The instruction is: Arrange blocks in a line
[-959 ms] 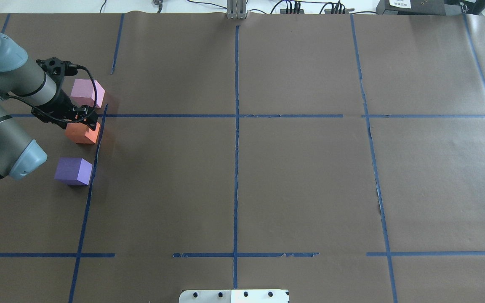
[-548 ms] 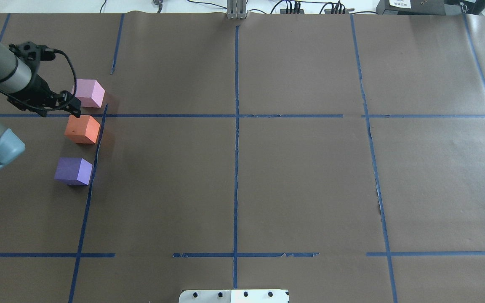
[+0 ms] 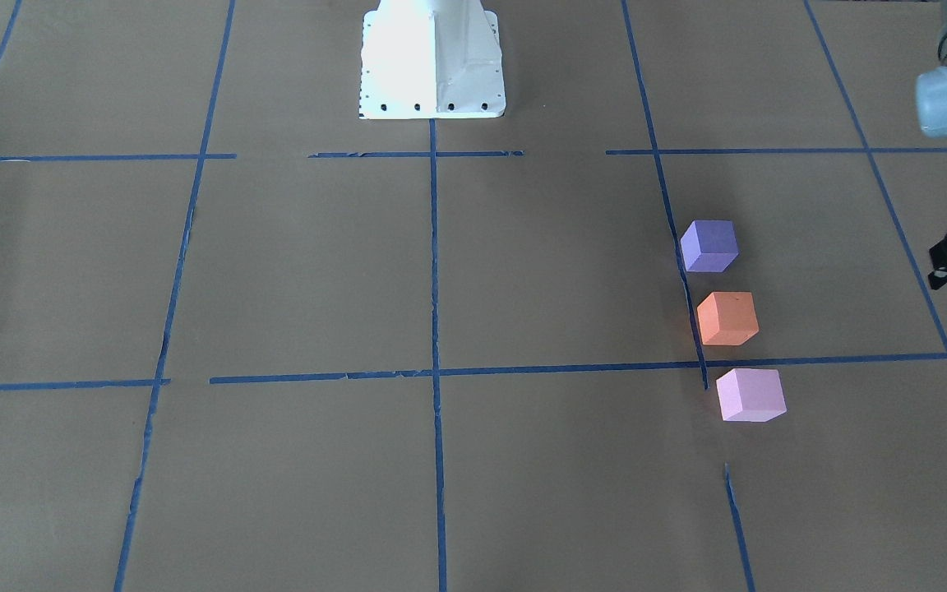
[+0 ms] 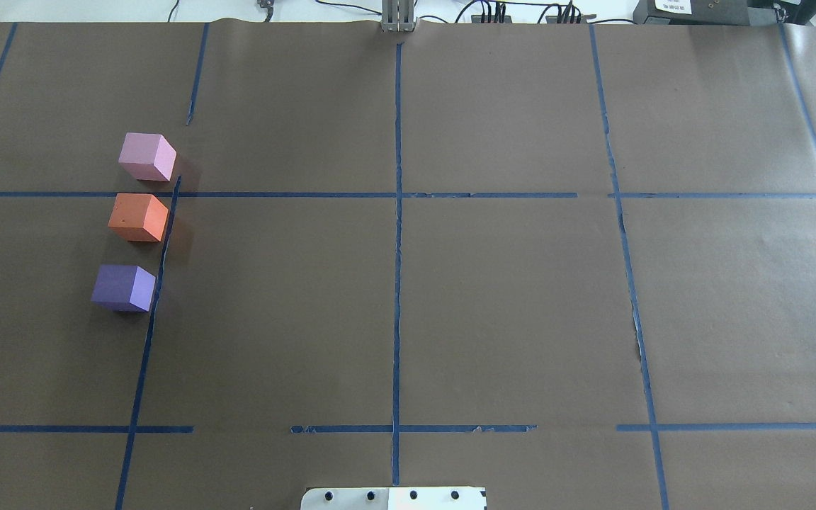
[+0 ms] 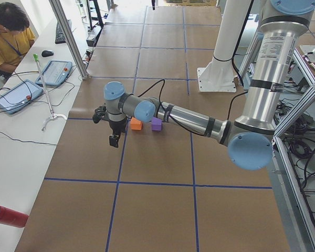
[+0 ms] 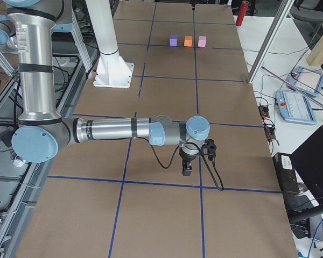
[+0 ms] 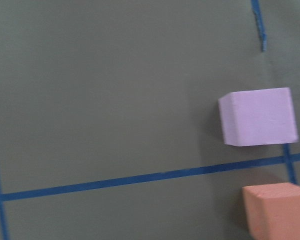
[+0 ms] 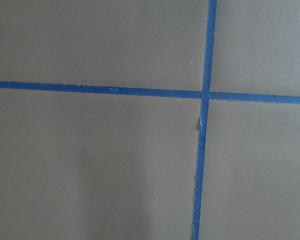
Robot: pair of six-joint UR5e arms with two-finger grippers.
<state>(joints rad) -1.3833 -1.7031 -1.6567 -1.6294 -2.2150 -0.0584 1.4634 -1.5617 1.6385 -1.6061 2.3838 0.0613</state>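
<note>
Three blocks stand in a line beside a blue tape line on the table's left side: pale pink [image 4: 147, 156] farthest from the robot, orange [image 4: 138, 217] in the middle, violet-purple [image 4: 124, 287] nearest. None is held. They also show in the front view as pink [image 3: 750, 395], orange [image 3: 727, 318] and purple [image 3: 709, 245]. My left gripper [image 5: 114, 139] hangs above the table, left of the blocks and outside the overhead view; I cannot tell whether it is open. The left wrist view shows the pink block [image 7: 258, 116] and the orange block [image 7: 277, 210]. My right gripper [image 6: 187, 169] hovers far from the blocks, state unclear.
Brown paper with a blue tape grid [image 4: 397, 195] covers the table. The white robot base plate [image 3: 431, 57] sits at the robot's edge. A person [image 5: 10, 31] sits at a side desk with pendants. A red cylinder [image 5: 8, 216] lies beyond the table's far edge.
My left arm has drawn back from over the orange block, leftward out of the overhead view. The three blocks have not moved.
</note>
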